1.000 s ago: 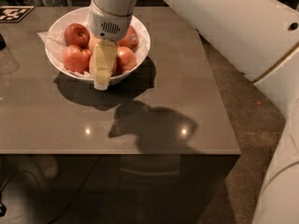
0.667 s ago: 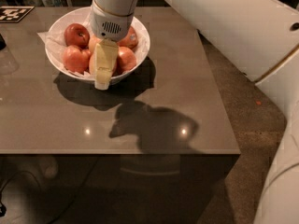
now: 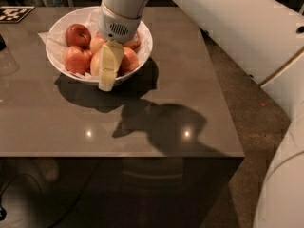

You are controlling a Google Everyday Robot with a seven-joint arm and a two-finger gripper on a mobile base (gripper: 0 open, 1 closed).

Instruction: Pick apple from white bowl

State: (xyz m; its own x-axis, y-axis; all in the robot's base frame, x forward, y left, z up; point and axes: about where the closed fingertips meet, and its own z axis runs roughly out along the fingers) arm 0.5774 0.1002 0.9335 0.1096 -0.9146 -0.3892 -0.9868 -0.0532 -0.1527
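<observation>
The white bowl (image 3: 57, 63) stands at the far left of the brown table, lined with crumpled white paper and holding several apples. A dark red apple (image 3: 77, 34) lies at the back left, and an orange-red apple (image 3: 76, 60) at the front left. A paler orange-red apple (image 3: 95, 63) and another apple (image 3: 129, 61) lie at the front. My gripper (image 3: 106, 82) hangs from the white arm over the bowl's front rim, between those two front apples, and covers part of them.
The brown table (image 3: 156, 127) ends in a front edge below and a right edge beside the carpet floor. A black-and-white marker tag (image 3: 12, 13) lies at the far left corner. The big white arm (image 3: 228, 27) crosses the upper right.
</observation>
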